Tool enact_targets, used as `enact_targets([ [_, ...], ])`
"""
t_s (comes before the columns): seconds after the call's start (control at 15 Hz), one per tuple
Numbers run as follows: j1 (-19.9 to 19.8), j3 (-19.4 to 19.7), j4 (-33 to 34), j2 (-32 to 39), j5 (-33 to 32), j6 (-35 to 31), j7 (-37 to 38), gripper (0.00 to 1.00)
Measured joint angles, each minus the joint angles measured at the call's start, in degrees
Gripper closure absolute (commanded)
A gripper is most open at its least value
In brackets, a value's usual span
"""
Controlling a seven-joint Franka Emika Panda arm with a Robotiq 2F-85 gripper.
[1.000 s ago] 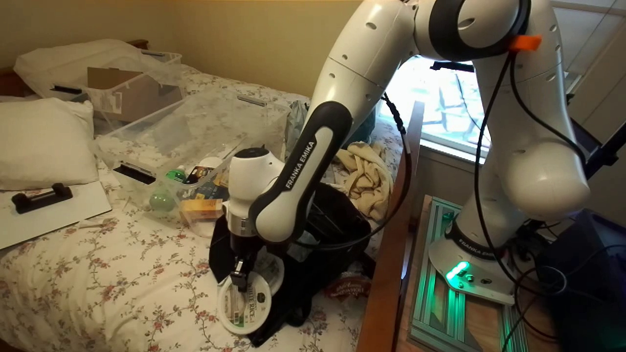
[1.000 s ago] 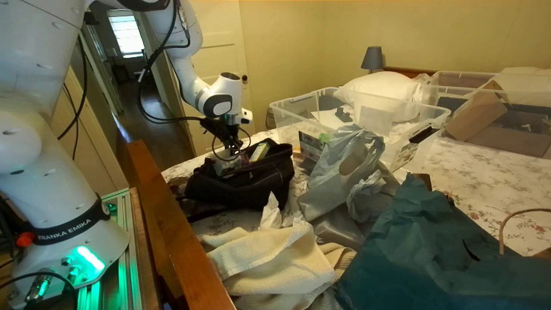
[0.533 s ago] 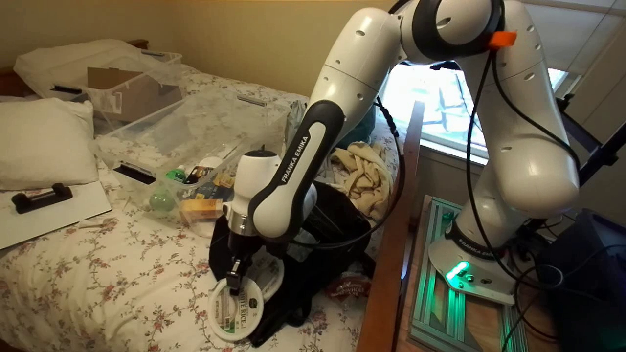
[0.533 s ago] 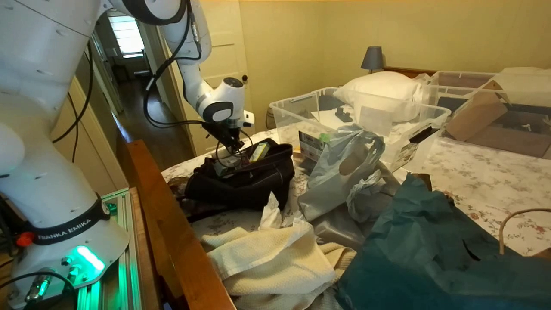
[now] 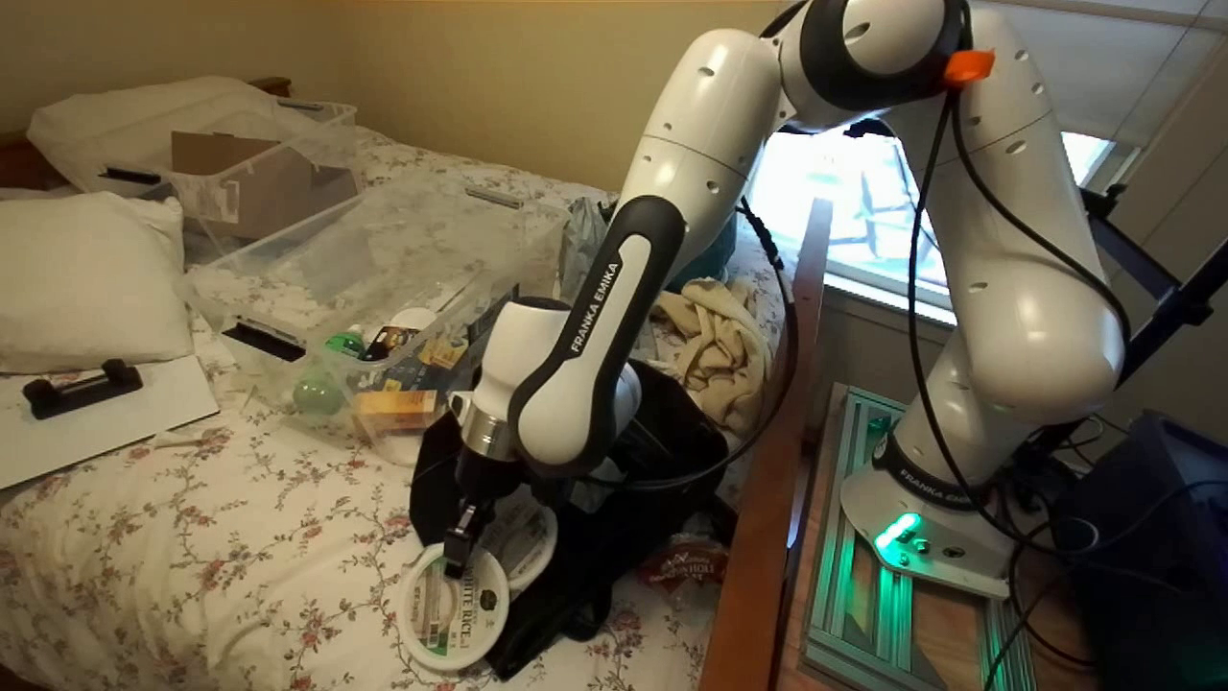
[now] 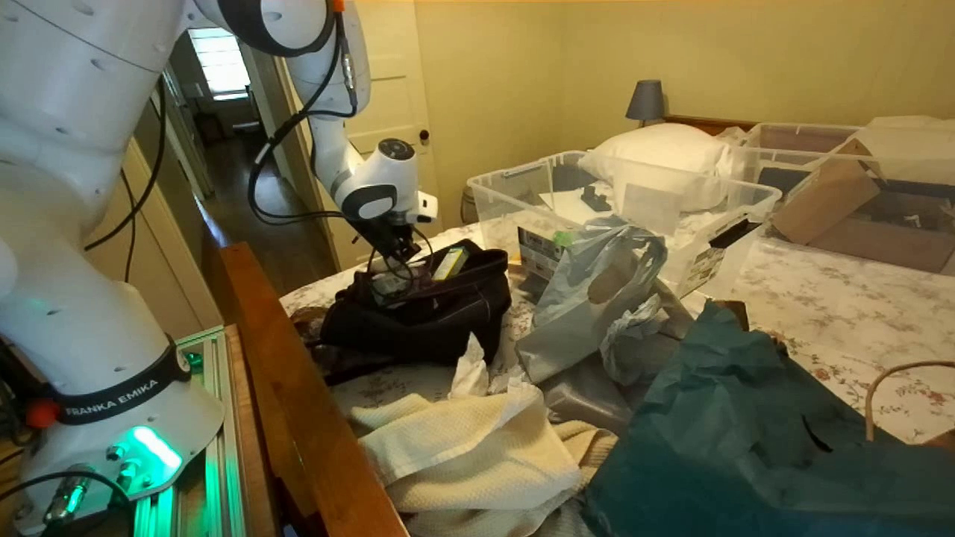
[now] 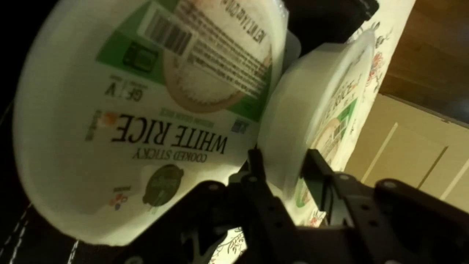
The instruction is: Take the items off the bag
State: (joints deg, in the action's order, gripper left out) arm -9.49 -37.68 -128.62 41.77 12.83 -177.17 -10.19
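In an exterior view: flowered bed (image 5: 278,576); on it a clear bin (image 5: 264,339), far and left of the black bag (image 5: 585,542), which slumps along the bed's right side. The far tub (image 5: 523,539), white, is at the bag's left end; inside or merely on top, cannot tell. The near tub (image 5: 453,611), also white, is tilted just beside it, at the bag's near left edge. Wrist view: pincer (image 7: 283,157) pinches the near tub by its rim.

In an exterior view, a black fabric bag (image 5: 595,547) lies on white floral cloth bedding (image 5: 192,547), before and right of a clear rectangular plastic bin (image 5: 264,339).
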Motion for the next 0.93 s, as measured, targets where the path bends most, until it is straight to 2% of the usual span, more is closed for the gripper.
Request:
enact_targets([
  [0.33, -3.0, -3.5, -5.6, -3.5, -0.6, -6.3, 2.4, 0.92],
  [0.6, -5.7, -5.8, -8.9, -7.3, -0.7, -7.9, 6.0, 0.92],
  [0.67, -6.4, -6.2, -9.4, -7.8, -0.8, -7.9, 6.5, 0.58],
  [0.73, -6.9, -6.4, -9.6, -8.0, -0.9, -7.8, 6.9, 0.39],
  [0.93, -7.1, -5.9, -9.8, -9.2, -1.4, -4.2, 7.7, 0.20],
])
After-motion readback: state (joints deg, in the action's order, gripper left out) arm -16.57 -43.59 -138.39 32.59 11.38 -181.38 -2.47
